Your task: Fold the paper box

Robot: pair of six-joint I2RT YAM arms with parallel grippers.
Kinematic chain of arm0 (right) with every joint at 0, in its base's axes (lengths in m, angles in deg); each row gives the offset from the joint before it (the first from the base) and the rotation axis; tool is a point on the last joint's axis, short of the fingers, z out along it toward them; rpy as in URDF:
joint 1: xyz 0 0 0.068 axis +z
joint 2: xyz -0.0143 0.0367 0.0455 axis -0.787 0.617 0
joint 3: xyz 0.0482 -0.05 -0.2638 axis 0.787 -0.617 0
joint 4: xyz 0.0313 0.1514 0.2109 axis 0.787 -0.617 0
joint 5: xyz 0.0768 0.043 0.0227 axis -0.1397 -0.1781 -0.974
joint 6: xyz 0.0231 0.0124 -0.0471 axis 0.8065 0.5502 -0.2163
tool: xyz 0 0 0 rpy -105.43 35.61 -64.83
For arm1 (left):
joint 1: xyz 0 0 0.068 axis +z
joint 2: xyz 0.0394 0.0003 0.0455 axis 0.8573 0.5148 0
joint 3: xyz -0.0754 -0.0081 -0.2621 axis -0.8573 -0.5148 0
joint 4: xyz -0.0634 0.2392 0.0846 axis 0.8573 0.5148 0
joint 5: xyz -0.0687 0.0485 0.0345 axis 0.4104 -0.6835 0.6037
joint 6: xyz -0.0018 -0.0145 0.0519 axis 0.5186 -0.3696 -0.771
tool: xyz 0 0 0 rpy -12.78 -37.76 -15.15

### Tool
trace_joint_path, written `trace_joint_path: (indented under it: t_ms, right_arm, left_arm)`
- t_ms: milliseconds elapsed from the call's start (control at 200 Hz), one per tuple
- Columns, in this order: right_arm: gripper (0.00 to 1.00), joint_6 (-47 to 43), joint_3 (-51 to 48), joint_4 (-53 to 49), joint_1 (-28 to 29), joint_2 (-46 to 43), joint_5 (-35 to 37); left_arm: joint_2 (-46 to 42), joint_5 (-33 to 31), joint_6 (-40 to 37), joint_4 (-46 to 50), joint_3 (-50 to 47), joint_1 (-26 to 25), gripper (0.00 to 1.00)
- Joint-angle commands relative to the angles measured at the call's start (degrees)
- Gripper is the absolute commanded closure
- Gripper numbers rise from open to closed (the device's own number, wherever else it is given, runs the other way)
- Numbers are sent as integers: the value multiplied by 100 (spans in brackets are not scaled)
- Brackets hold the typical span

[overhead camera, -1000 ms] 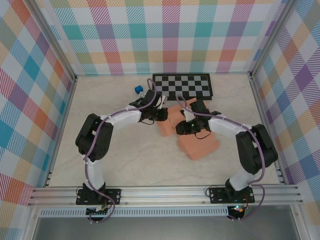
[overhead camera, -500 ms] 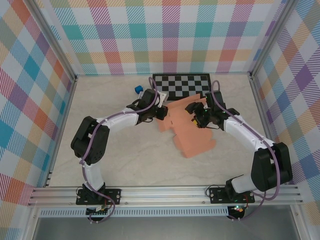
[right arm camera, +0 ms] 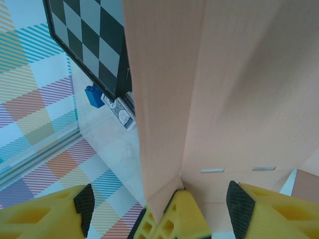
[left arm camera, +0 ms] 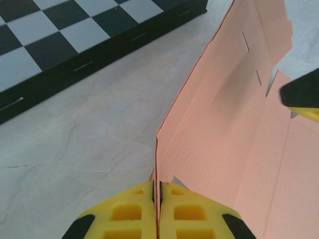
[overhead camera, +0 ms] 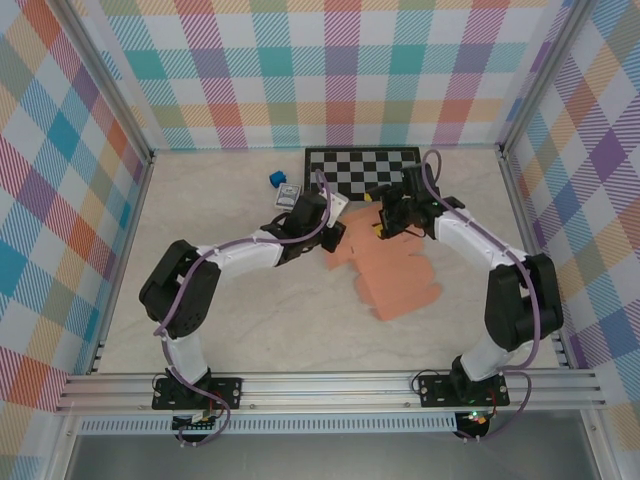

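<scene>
Pinching the paper box [overhead camera: 395,280] by its upright edge, left fingers [left arm camera: 132,209]; right fingers [right arm camera: 45,211] spread around a fold.

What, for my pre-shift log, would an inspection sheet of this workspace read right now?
Surface: pale marbled table.
Job's things: paper box, a salmon sheet partly folded, one panel raised.
Clutter: blue cube, card pack and checkerboard at the far side.
Grippers: left gripper shut on the box's raised edge; right gripper open, jaws astride a panel.
Cables: purple cables along both arms, looping at the wrists.
Surroundings: plaid walls on three sides; aluminium rail at the near edge.
</scene>
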Motion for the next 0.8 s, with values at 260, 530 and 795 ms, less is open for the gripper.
trace_joint_path:
  t_ms: [260,530,795]
  right_arm:
    - [41,7,651,-469,-30,430,222]
    - [54,125,559,-282,-22,552,184]
    - [79,-234,309,121,-28,454,252]
  left_arm:
    - [-375,-210,-150,-456,-166,-112,100]
    - [-416,-267,-197,-557,-229,-138,99]
    - [-589,50,-193,-291,-261,-127,78]
